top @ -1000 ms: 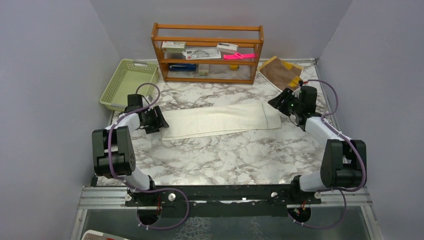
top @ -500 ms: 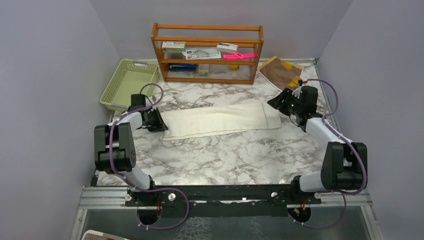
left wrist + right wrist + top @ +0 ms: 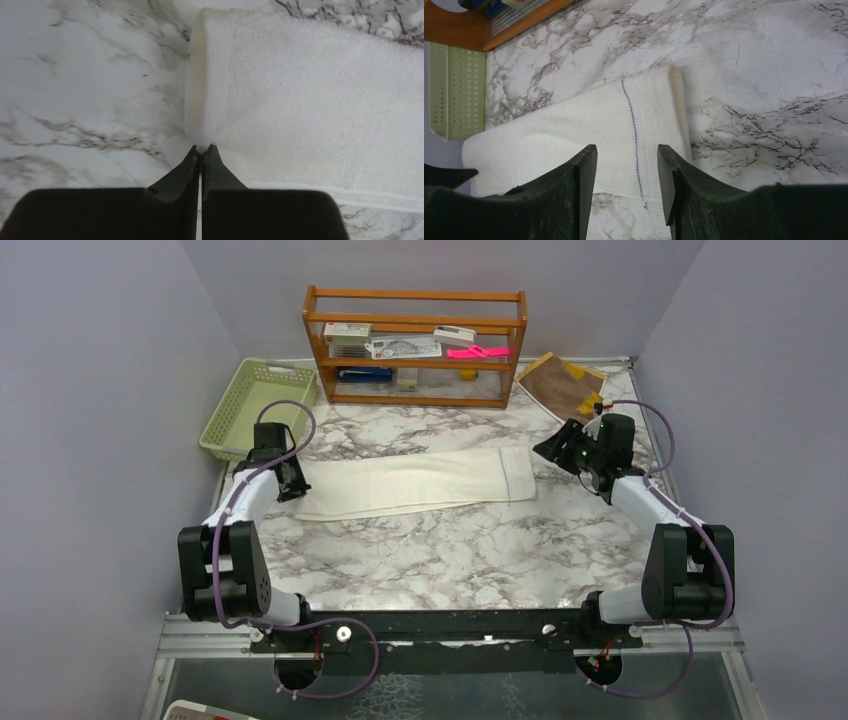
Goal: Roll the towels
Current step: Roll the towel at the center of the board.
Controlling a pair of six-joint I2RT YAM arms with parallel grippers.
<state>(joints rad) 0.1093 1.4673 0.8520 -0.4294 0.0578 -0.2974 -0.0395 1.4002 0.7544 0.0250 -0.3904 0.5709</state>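
The cream-white towel (image 3: pixel 410 482) lies folded in a long strip across the middle of the marble table. My left gripper (image 3: pixel 293 483) is shut on its left end; in the left wrist view the closed tips (image 3: pixel 201 149) pinch the fold of the towel (image 3: pixel 310 90). My right gripper (image 3: pixel 550 448) hangs open just beyond the strip's right end. In the right wrist view the towel's stitched end (image 3: pixel 589 125) shows beyond the gripper (image 3: pixel 627 148), with nothing between the fingers. The brown towel with yellow trim (image 3: pixel 560 385) lies at the back right.
A wooden shelf (image 3: pixel 415 345) with small items stands at the back centre. A green basket (image 3: pixel 255 405) sits at the back left, near the left arm. Grey walls close in the table on three sides.
My left gripper has shut on the cream towel's left end and drawn it leftward; the whole strip slid left with it. The right arm has hardly moved.
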